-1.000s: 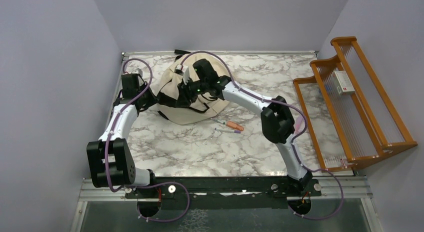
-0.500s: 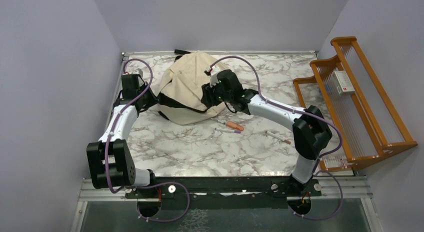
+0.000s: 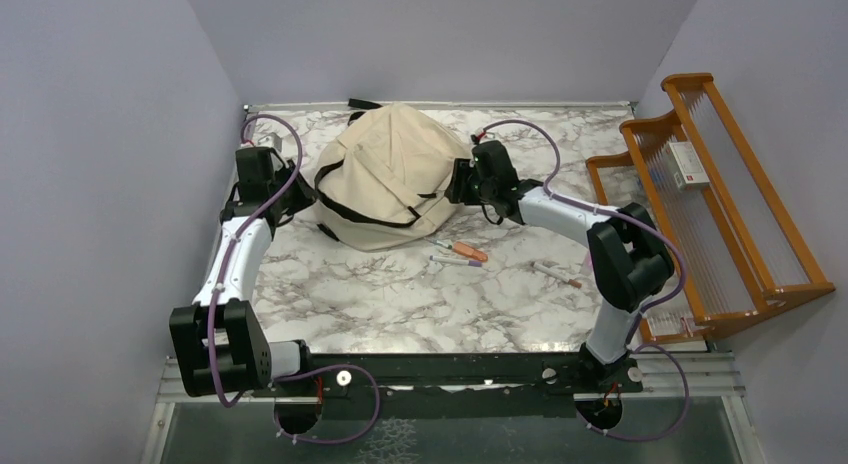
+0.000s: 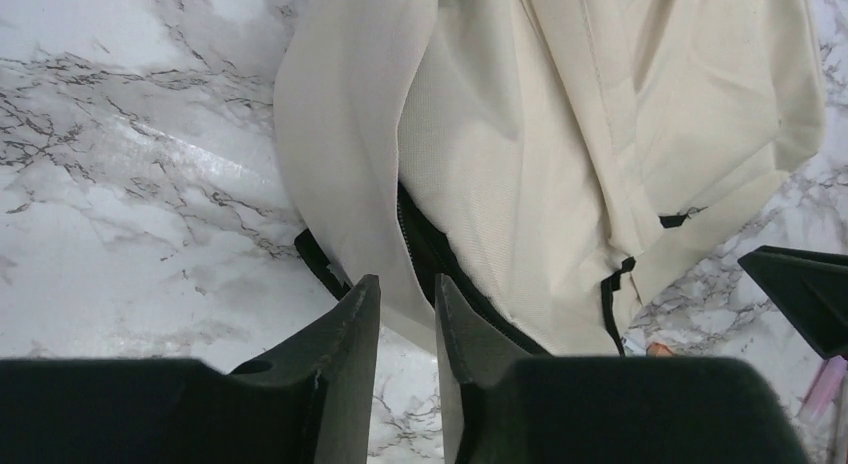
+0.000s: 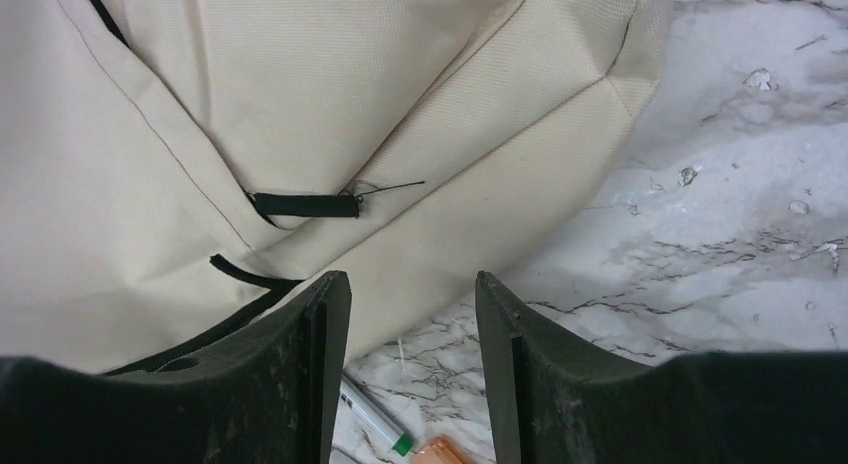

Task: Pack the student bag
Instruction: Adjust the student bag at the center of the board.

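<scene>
On marble, student bag [image 3: 392, 174] slumps — cream, creased, black-trimmed.

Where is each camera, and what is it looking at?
Top: sits high behind the arms, looking down at the table, bag, pens and rack; both arms show whole.
Left wrist: rides the left arm, looking down past the left tool, its fingers slightly open above the bag's edge.
Right wrist: rides the right arm, looking past the open right tool at the bag and a pen.
Shared: all three see the bag on the marble table.
</scene>
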Controlling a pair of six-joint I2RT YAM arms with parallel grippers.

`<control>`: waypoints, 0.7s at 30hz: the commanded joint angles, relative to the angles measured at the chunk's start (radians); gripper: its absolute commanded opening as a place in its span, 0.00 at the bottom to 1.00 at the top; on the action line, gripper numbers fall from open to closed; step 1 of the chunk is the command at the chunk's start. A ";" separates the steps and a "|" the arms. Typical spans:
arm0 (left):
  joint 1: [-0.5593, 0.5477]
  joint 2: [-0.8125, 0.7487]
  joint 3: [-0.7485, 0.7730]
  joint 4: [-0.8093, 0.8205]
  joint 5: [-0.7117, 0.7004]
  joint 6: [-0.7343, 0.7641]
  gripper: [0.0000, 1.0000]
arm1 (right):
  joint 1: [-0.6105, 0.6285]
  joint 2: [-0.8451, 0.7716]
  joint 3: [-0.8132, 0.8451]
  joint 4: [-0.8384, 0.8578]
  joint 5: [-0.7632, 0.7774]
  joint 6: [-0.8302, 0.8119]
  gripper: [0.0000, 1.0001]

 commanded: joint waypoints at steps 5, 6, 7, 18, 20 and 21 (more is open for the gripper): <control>-0.004 -0.099 0.082 -0.048 -0.024 0.047 0.48 | -0.063 0.038 -0.071 0.146 -0.119 0.151 0.60; -0.008 -0.105 0.094 -0.050 -0.020 0.054 0.50 | -0.071 0.043 -0.073 0.149 -0.136 0.161 0.61; -0.018 -0.109 0.106 -0.051 -0.018 0.063 0.51 | -0.077 0.047 -0.075 0.155 -0.145 0.167 0.61; -0.388 0.013 0.199 -0.017 -0.126 0.091 0.59 | -0.113 0.096 -0.127 0.245 -0.184 0.257 0.63; -0.435 0.051 0.191 0.018 -0.132 0.083 0.59 | -0.122 0.113 -0.137 0.276 -0.193 0.289 0.63; -0.454 0.071 0.188 0.035 -0.134 0.077 0.59 | -0.129 0.121 -0.147 0.299 -0.200 0.314 0.63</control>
